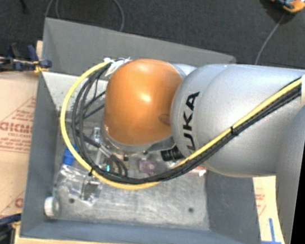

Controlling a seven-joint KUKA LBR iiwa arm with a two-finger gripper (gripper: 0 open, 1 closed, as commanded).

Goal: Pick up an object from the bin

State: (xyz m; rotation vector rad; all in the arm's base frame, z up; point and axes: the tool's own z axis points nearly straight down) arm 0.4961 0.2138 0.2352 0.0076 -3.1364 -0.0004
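Cardboard lies under the grey metal bin [212, 215]. Camera view: the arm [238, 120] reaches in from the right, and its orange cover [141, 100] and looped cables [77, 130] hang over the bin's left half. The hand [114, 158] is mostly hidden beneath the cover, so I cannot tell its opening. A pale purple piece [147, 166] lies just beside it. A clear plastic piece [78, 184], a blue piece [69, 156] and a white cap [52, 206] lie at the lower left.

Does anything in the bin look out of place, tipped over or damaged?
Nothing looks damaged or spilled. A clear plastic bottle lies on its side in the lower-left corner of the bin, its white cap toward that corner. A small blue thing sits by the left wall. The arm covers the middle.
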